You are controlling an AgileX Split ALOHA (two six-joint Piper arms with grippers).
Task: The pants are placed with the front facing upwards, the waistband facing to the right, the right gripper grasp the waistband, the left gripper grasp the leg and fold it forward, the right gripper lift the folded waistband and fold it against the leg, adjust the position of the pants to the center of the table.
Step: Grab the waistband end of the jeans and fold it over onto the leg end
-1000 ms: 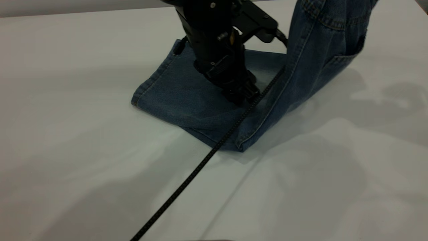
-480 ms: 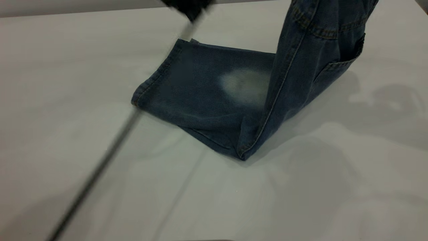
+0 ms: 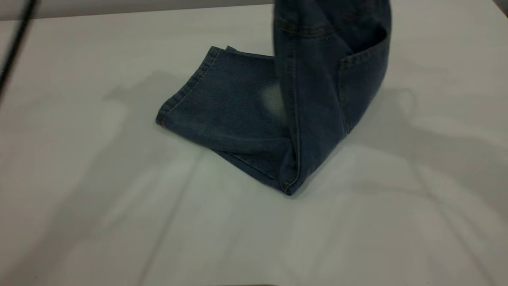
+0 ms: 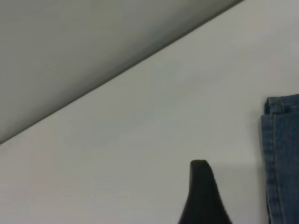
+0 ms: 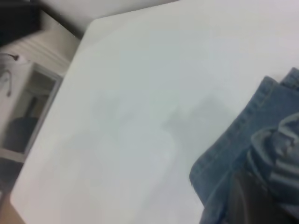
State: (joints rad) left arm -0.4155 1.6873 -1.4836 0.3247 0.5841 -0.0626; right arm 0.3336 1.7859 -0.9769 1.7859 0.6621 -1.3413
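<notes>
White plain table (image 3: 79, 198), one pair of blue denim pants (image 3: 238, 115) half folded on it.

Legs lie flat and doubled; the ruched waistband (image 5: 275, 154) hangs lifted, pinched by the right gripper (image 5: 254, 198), not yet laid on the leg. Centering remains. The left gripper (image 4: 202, 196) hovers beside the hem; its jaws I cannot tell.

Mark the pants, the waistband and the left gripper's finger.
pants (image 3: 222, 107), exterior view, flat leg panel on the table.
waistband (image 5: 275, 149), right wrist view, gathered ruched fabric.
left gripper's finger (image 4: 202, 196), left wrist view, the one dark tapered finger showing.
</notes>
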